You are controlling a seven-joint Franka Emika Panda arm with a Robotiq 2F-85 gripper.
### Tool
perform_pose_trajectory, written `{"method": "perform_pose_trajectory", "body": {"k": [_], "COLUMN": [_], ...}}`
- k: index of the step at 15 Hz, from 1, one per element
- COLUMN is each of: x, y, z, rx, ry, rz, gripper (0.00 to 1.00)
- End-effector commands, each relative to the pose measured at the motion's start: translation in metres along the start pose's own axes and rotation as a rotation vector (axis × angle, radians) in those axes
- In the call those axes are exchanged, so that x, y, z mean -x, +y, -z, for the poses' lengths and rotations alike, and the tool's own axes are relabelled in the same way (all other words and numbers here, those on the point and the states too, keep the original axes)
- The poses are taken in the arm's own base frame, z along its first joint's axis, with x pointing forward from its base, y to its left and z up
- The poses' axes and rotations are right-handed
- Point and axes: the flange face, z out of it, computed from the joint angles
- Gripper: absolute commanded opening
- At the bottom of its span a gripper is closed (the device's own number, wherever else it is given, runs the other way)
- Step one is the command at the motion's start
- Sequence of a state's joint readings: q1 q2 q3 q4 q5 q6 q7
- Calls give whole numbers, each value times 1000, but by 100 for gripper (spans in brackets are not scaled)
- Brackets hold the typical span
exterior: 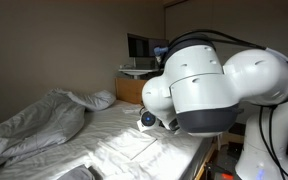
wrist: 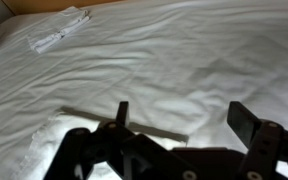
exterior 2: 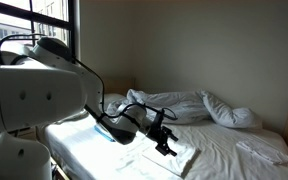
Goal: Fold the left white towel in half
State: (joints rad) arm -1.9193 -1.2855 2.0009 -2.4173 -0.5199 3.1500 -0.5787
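The left white towel (exterior 2: pixel 184 160) lies flat on the bed (exterior 2: pixel 224 150), directly below the gripper (exterior 2: pixel 166 147). The gripper's jaws stand fully apart and hold nothing. In the wrist view, the towel's far edge runs beneath the fingers (wrist: pixel 121 112). A second towel (wrist: pixel 59 30) lies well beyond the gripper. A rumpled duvet (exterior 2: pixel 174 105) lies behind it.

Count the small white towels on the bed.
2: one thin flat white rectangular towel directly below the claw, another folded white towel apart on the white bed sheet. The arm may hide more.
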Motion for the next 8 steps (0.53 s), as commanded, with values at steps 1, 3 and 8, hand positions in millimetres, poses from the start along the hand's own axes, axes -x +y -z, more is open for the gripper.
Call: {"method": "perform_pose_trajectory", "body": {"k": [1,3,8], "x": [5,7,3], "y": [-5,-3,2], "z": [6,6,1], "rx": [-73,-71,-54], "ry": [105,157,119], "rz": [95,167,167], "gripper": [100,100,100]}}
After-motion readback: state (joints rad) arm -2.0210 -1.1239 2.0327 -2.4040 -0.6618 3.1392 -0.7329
